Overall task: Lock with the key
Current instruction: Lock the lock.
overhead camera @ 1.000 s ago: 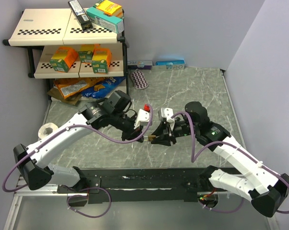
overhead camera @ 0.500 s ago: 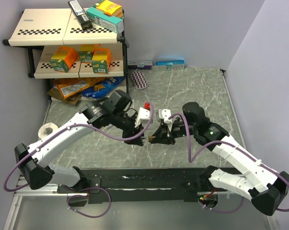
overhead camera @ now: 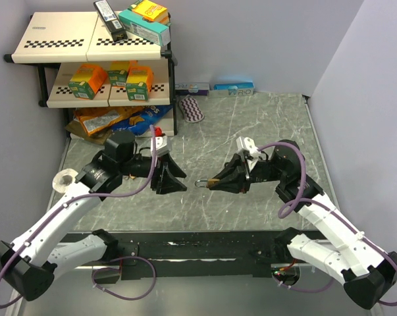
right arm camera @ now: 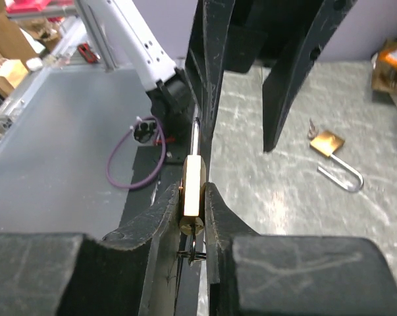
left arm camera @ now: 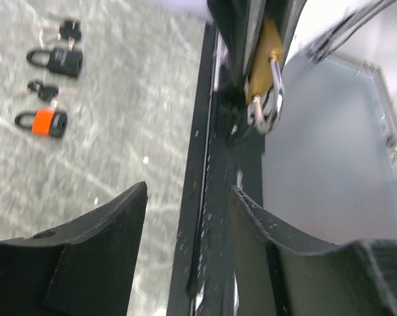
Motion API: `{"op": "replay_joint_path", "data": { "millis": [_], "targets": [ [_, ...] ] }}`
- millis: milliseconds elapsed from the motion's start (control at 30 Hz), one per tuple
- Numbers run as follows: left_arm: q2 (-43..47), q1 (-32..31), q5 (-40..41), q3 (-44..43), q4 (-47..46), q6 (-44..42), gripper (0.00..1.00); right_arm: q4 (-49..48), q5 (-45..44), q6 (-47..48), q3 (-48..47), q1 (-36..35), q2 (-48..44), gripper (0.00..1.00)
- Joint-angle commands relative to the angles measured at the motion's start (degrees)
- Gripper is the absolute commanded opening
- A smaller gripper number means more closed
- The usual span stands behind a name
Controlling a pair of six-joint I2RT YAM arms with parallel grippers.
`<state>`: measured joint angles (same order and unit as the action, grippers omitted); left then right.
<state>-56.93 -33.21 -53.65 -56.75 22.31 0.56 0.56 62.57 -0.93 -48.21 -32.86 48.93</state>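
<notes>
And the right gripper [overhead camera: 216, 182] has the padlock [right arm camera: 192, 184], pinched by its flat brass sides and held up off the table [overhead camera: 251, 118], near the middle of it. The silver shackle [left arm camera: 267, 108] pokes out past the fingertips, pointing straight across at the left gripper [overhead camera: 172, 184].

The left gripper is spread wide, with nothing between its fingers [left arm camera: 106, 230], and it is aimed back at the padlock. From above there is a clear gap between the two: shackle tip and left fingertips are near but not touching.

The left wrist view looks out between its own fingers and finds the padlock up and to the right, off the centre of that gap.

From the right wrist, the padlock sits edge-on right at the fingertips. Beyond it the left gripper's two black fingers hang open, one lined up just behind the shackle and the other off to the right.

Thin wire loops [right arm camera: 190, 252] show under the padlock body, back toward the right palm. Key or ring? Can't tell. Shackle latched or loose? Can't tell either.

Down on the table lie a black lock [left arm camera: 56, 60] and an orange lock [left arm camera: 43, 122] with small keys [left arm camera: 70, 28] beside them. A spare brass lock [right arm camera: 328, 143] lies flat with its shackle swung out.
</notes>
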Motion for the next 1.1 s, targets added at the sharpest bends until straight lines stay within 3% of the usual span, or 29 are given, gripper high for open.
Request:
{"op": "replay_joint_path", "data": {
  "millis": [0,100,267,367,567,767,933,1067],
  "targets": [
    [2.3,-4.6,2.8,1.5,-13.7,9.3,0.57,-9.3,2.7,-5.0,0.7,0.0,-1.0,0.0],
    [3.2,-8.8,5.7,1.6,-14.3,7.8,0.57,-8.9,2.6,-4.5,0.3,-0.4,-0.8,0.0],
    [2.6,-10.1,6.6,-0.2,-14.5,8.4,0.5,-5.3,2.0,-1.8,-0.8,-1.8,-0.6,0.0],
    [2.0,-10.7,7.1,-1.1,-14.0,7.8,0.37,-5.2,1.4,-1.6,-0.7,-2.0,-0.8,0.0],
    [1.1,-12.0,6.7,-0.9,-12.6,6.3,0.27,-2.3,-1.6,-0.4,-1.6,-2.6,-0.1,0.0],
    [1.0,-12.2,7.2,-1.4,-10.8,4.5,0.28,-1.3,-3.8,-0.1,-1.5,-2.6,-0.2,0.0],
    [0.8,-12.3,7.6,-1.6,-10.8,5.2,0.03,-1.9,-4.2,-0.4,-1.2,-2.7,-0.3,0.0],
    [-0.2,-12.5,6.8,-2.0,-12.6,7.1,0.01,-1.3,-4.4,0.3,-1.5,-3.2,-0.1,0.0]
  ]
}}
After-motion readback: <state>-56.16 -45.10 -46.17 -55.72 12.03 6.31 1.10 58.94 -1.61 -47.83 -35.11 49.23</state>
